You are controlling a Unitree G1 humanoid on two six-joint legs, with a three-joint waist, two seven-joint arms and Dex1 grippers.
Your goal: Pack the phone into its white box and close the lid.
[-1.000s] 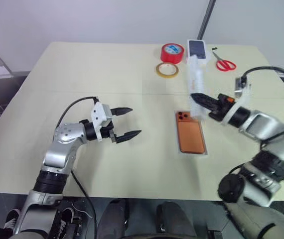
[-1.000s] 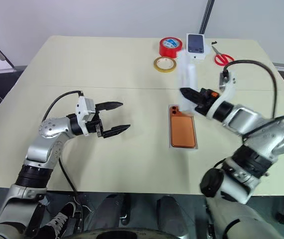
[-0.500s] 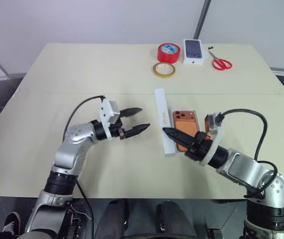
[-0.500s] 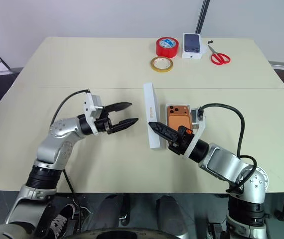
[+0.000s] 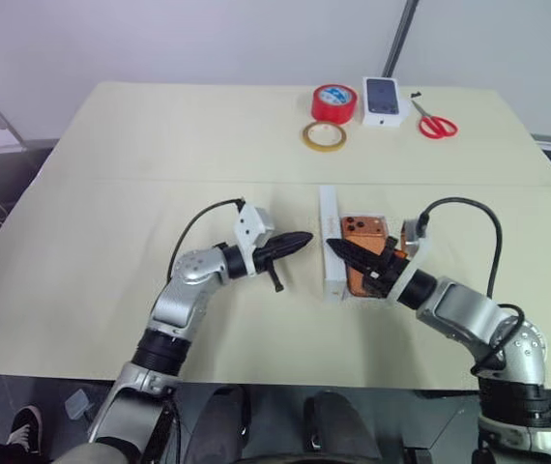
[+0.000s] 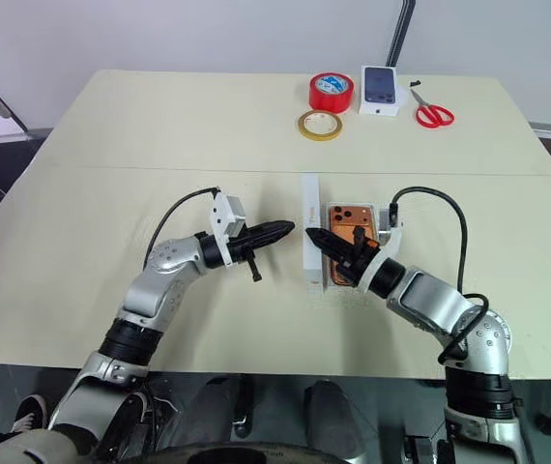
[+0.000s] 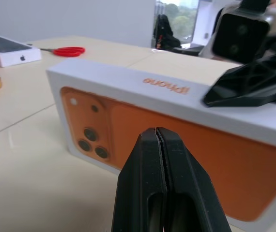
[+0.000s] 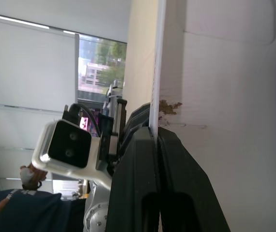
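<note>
Edgewise, the glossy rectangular white lid (image 5: 330, 242) stands pinched by black tapered right gripper (image 5: 345, 253)

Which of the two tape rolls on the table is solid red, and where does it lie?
The red tape roll, at the far edge beside the small white box. The yellow tape roll nearer the robot is thinner and flatter.

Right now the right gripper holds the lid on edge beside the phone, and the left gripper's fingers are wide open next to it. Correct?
Not quite. The left gripper is shut, as the left wrist view shows. The right gripper does hold the lid on edge beside the phone.
</note>
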